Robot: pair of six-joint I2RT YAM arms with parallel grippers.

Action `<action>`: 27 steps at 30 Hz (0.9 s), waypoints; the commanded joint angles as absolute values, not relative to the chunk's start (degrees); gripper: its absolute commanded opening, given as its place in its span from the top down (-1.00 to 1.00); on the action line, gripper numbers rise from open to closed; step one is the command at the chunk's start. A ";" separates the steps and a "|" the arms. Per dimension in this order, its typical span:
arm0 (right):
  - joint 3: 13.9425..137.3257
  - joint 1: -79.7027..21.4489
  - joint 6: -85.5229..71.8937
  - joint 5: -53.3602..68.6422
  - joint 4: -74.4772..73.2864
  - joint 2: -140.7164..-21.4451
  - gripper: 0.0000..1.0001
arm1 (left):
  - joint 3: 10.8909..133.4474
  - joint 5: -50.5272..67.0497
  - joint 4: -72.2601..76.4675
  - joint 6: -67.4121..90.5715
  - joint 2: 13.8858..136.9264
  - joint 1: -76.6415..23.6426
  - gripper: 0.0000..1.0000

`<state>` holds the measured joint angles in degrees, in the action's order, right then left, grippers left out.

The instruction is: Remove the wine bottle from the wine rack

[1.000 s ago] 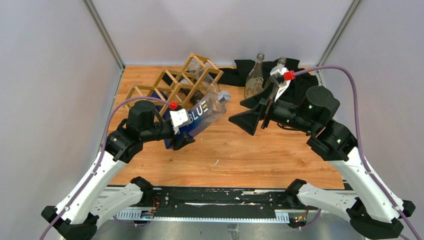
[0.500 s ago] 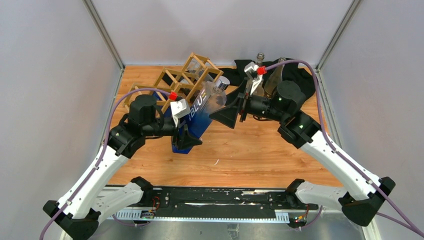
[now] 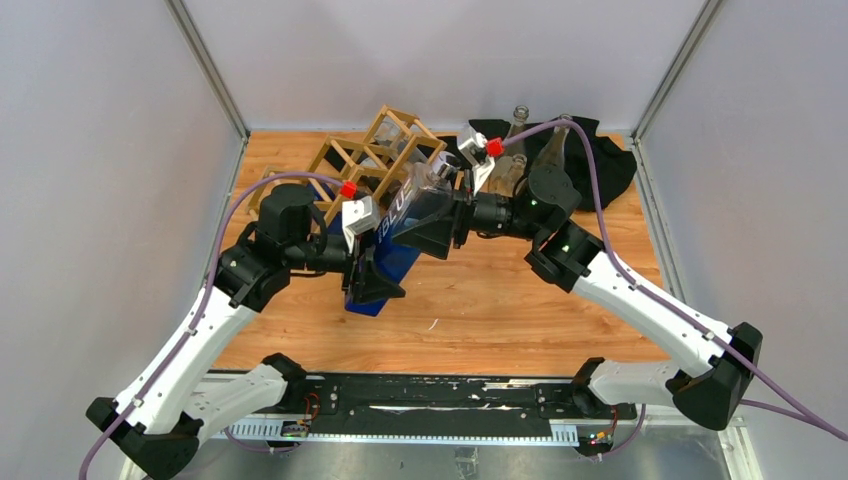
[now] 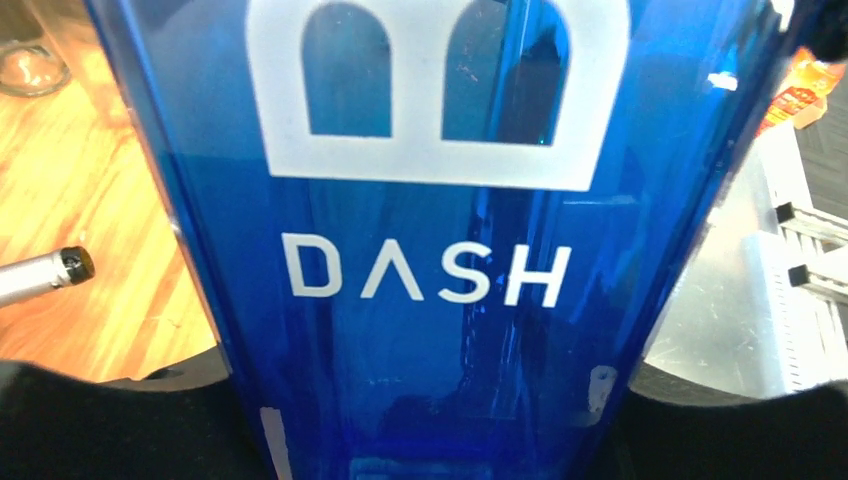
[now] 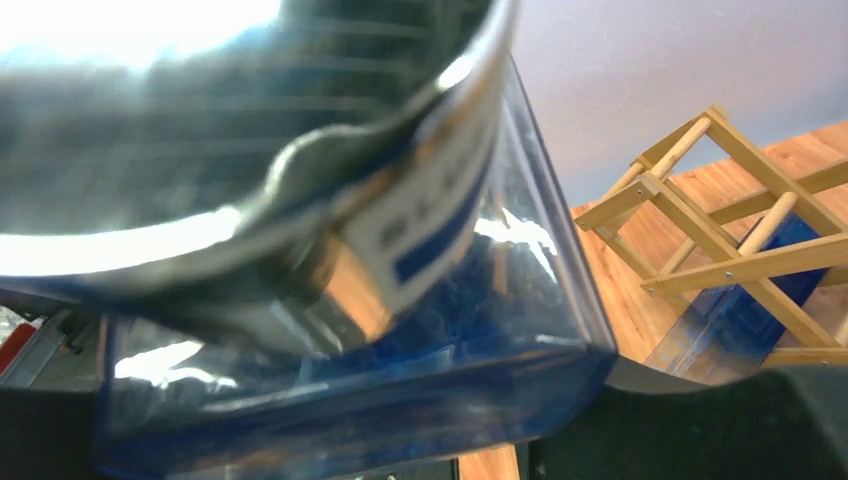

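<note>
The wine bottle (image 3: 398, 222) is square and blue with a clear shoulder and a silver cap. It is tilted, cap toward the back right, just in front of the light wood wine rack (image 3: 368, 158). My left gripper (image 3: 374, 280) is shut on the bottle's lower body, which fills the left wrist view (image 4: 430, 300). My right gripper (image 3: 434, 226) is shut on the bottle's clear shoulder (image 5: 400, 330). The rack also shows in the right wrist view (image 5: 720, 250), with another blue bottle (image 5: 745, 305) lying in it.
A black cloth (image 3: 605, 160) lies at the back right with clear glass bottles (image 3: 517, 130) on it. Grey walls close in the wooden table (image 3: 500, 300) on three sides. A silver bottle neck sticks out of the rack.
My right gripper has swung left from the black cloth and now grips the bottle's upper part. My left gripper has tipped the bottle more upright and drawn it slightly nearer.
</note>
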<state>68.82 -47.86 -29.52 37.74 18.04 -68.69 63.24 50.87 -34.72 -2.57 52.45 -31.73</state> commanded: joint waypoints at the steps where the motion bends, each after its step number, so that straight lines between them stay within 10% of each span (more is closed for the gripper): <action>1: 70.31 -48.16 -27.34 37.24 15.37 -67.67 0.55 | 68.23 50.95 -33.17 -5.36 51.55 -32.08 -0.39; 2: 71.16 -48.16 -26.03 36.24 12.79 -67.51 0.92 | 68.73 49.45 -34.36 -6.06 51.81 -32.08 -0.75; 4: 72.18 -48.03 -23.24 33.48 7.96 -66.68 1.00 | 70.01 46.60 -37.18 -8.42 52.51 -32.08 -0.99; 27: 64.26 -27.45 -4.32 -11.37 -15.91 -53.72 1.00 | 82.89 27.03 -52.92 -18.36 63.54 -21.45 -1.00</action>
<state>64.20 -31.05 -7.53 0.67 -21.10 -55.92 82.28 31.99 -51.94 -16.32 63.70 -21.82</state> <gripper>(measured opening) 0.697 0.997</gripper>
